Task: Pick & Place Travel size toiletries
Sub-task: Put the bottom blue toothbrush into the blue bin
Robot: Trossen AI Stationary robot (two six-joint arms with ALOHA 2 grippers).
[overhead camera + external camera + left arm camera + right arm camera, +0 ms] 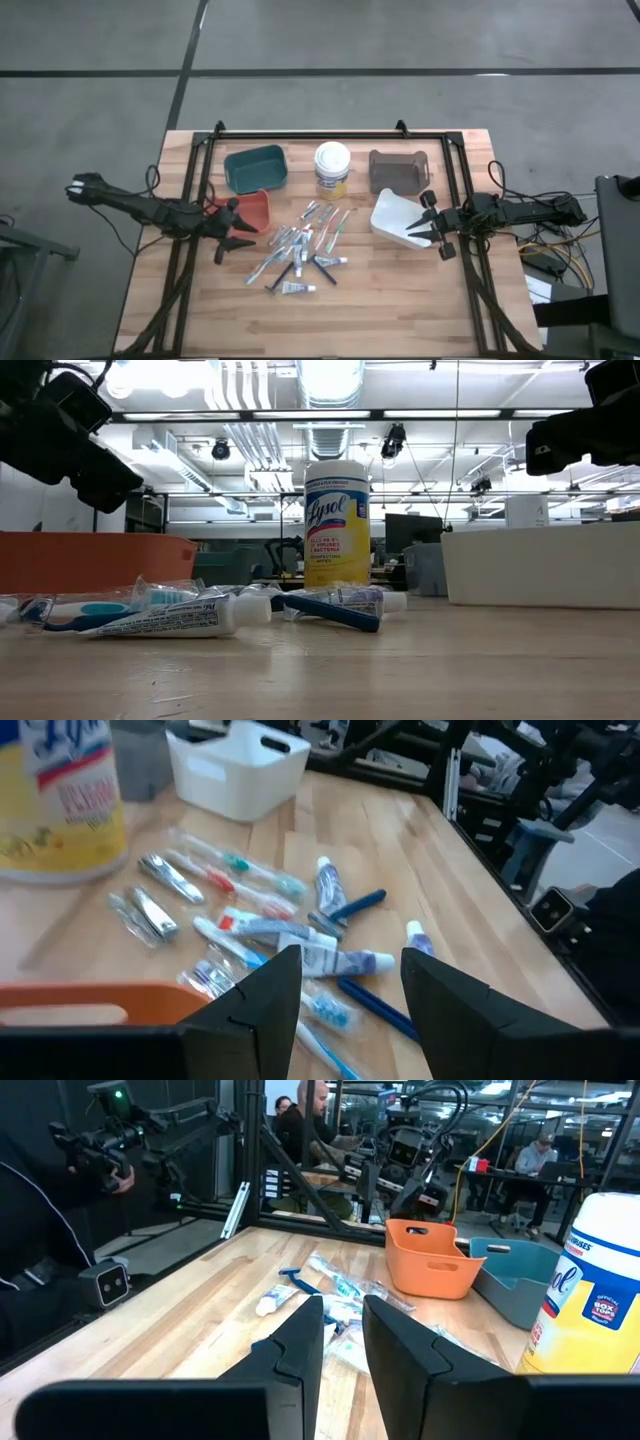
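Note:
The travel size toiletries (305,245) lie in a loose pile at the middle of the wooden table: small white tubes, thin toothbrushes in wrappers, dark-handled razors (290,930) (200,615) (330,1295). My left gripper (248,236) hovers open just left of the pile, beside the orange bin (250,210); its fingers (345,970) point at the pile with nothing between them. My right gripper (413,230) stays at the table's right, over the white bin (398,218). Its fingers (343,1320) stand a narrow gap apart and hold nothing.
Along the far side stand a teal bin (256,168), a white tub with a yellow label (332,168) and a brown bin (398,170). Black frame rails (330,134) run round the table. Bare wood lies near the front edge (330,320). People sit beyond the table (310,1120).

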